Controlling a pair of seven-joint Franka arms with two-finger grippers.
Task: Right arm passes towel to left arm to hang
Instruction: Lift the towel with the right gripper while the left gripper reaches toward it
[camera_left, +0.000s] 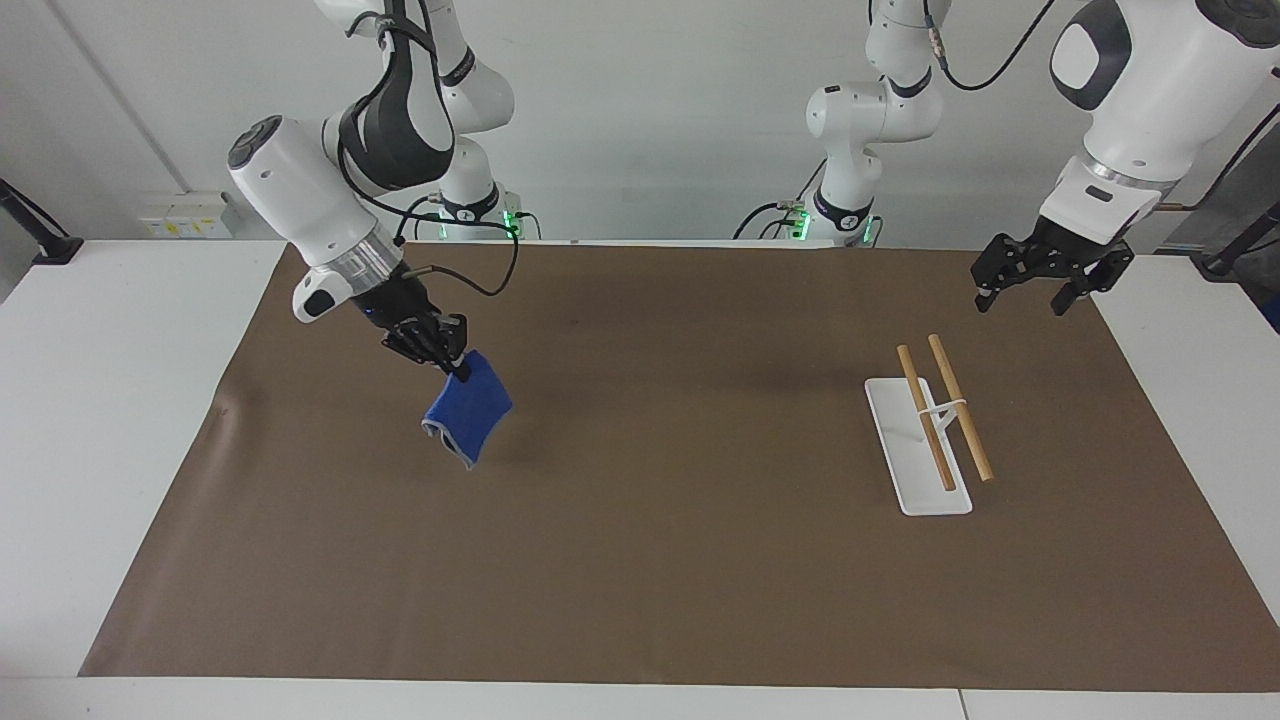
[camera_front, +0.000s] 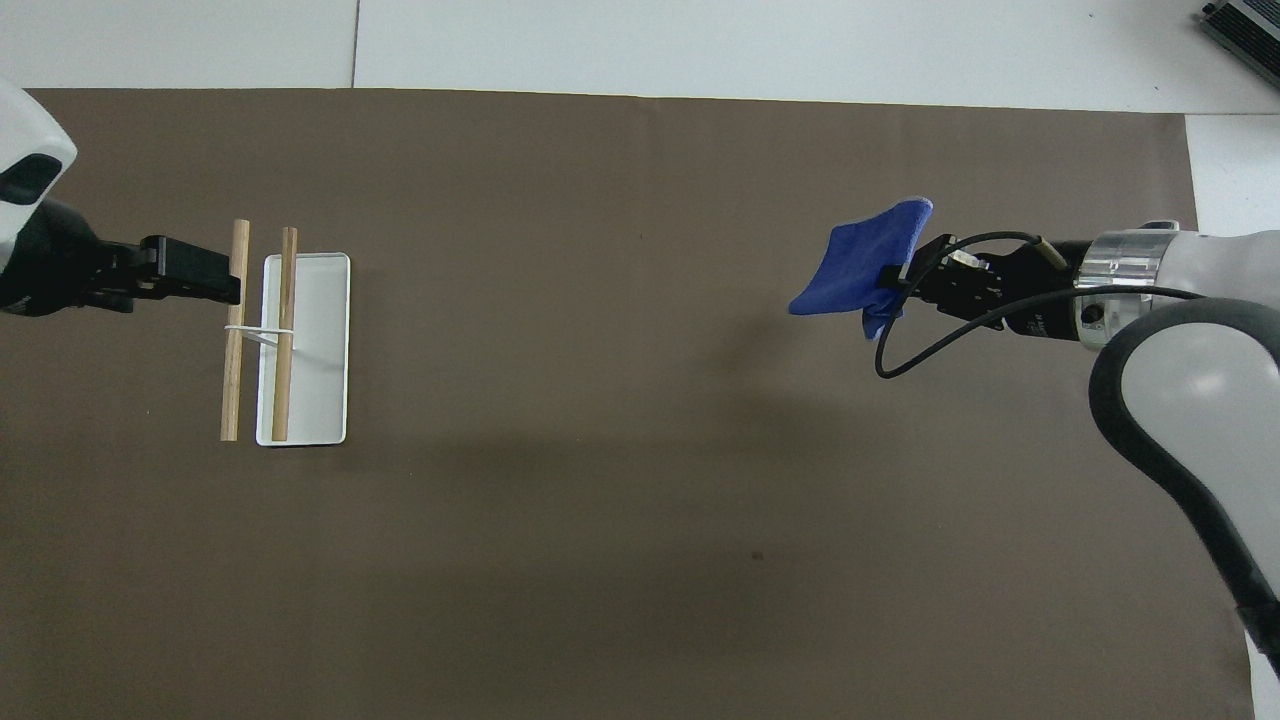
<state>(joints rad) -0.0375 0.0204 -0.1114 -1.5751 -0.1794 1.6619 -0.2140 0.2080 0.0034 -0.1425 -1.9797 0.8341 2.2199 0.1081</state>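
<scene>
Soft blue cloth towel (camera_left: 468, 415), matt brown paper mat (camera_left: 660, 560), wooden bars (camera_left: 945, 408) on glossy white stand (camera_left: 915, 480)

You see a white tabletop (camera_left: 120, 420) covered by a brown mat (camera_left: 660, 560); a plain white wall (camera_left: 650, 110) at 12 o'clock, wall sockets (camera_left: 185, 215) at 10 o'clock.
</scene>
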